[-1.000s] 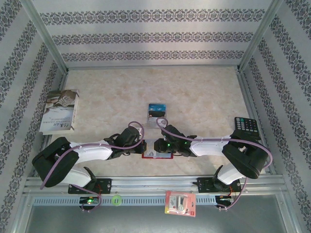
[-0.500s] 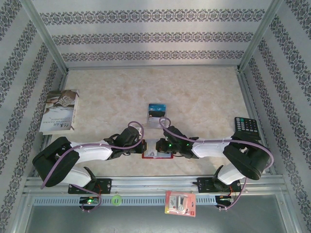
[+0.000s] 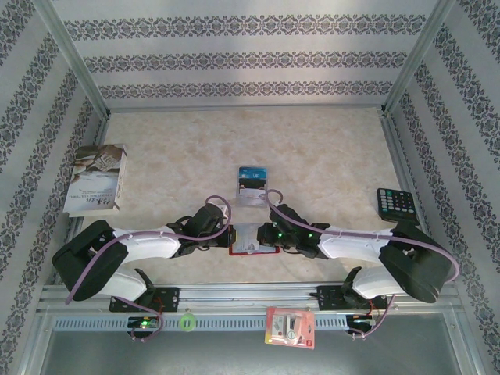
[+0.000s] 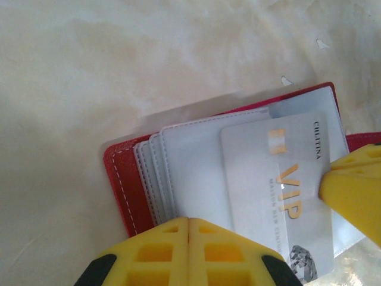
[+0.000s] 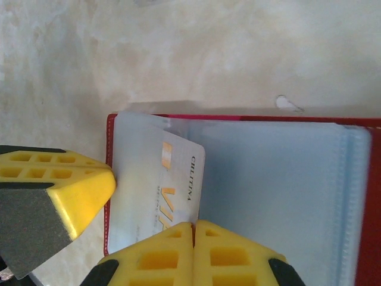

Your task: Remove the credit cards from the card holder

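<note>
Between your two arms, near the front middle of the tabletop (image 3: pixel 328 156), the card holder (image 4: pixel 122 190) lies opened flat with its pale pockets facing up. From above, its long side runs left to right, from one hand to the other.

One grey card (image 4: pixel 280 179) sits on it face up, gold lettering showing. It looks partly drawn out of its pocket and not yet clear of the holder. Seen from the left wrist, its long axis runs from the holder's far edge toward the left hand, a little askew from the stitched pocket edges.

Your left hand (image 4: pixel 189 229) has its fingers together at the holder's near edge, apparently pinning it down. Your right hand (image 5: pixel 193 229) also has its fingers together, tips on the grey card. I judge it is pressing the card, not pinching it.

Farther out, apart from the holder, a blue card (image 3: pixel 251 173) lies on the tabletop, so at least one seems done. What is left is to free the grey card. You cannot tell whether the other pockets hold more.

A calculator (image 3: pixel 399 203) sits at the right edge and a booklet (image 3: pixel 95 178) at the left.
</note>
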Controlling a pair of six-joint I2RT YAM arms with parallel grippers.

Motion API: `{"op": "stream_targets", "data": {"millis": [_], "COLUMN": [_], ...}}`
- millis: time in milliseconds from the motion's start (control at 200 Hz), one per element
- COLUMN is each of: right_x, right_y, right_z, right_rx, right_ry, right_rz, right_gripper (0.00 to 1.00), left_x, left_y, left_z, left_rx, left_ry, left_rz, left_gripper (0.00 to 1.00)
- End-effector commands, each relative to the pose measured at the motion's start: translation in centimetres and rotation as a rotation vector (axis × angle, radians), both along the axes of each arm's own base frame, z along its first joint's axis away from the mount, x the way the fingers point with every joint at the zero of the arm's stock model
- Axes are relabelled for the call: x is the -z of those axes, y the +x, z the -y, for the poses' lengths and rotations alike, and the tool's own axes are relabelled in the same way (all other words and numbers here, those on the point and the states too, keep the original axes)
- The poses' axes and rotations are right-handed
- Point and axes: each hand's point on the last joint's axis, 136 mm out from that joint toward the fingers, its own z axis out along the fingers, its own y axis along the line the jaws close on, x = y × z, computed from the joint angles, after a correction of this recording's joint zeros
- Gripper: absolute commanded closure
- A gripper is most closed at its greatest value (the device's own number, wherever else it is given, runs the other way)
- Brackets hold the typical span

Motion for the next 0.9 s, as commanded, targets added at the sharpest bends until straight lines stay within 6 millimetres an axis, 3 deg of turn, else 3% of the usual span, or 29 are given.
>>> {"op": "stream_targets", "data": {"millis": [0,495,894], "right_x": [0.3,-2.7,-1.3], "right_y": [-0.2,-0.4,-0.5], "right_z": [1.6,2.8,-0.8], "right_rx": [0.02,-0.032,-0.112], "right_ry": [-0.075,-0.22,-0.2], "right_rz": [0.02,0.121,0.098], "right_gripper": [1.0,1.0,0.98], "left_x": [1.5,0.8,0.7], "left_y": [-1.4,-0.6,-0.4], "left_z": [-1.1,-0.6,-0.3], "left_rx": [-0.003,0.016,0.028], "left_ry": [0.046,0.052,0.044], "left_rz": [-0.058,-0.04,-0.039], "left_gripper": [0.98,0.98,0.97]}}
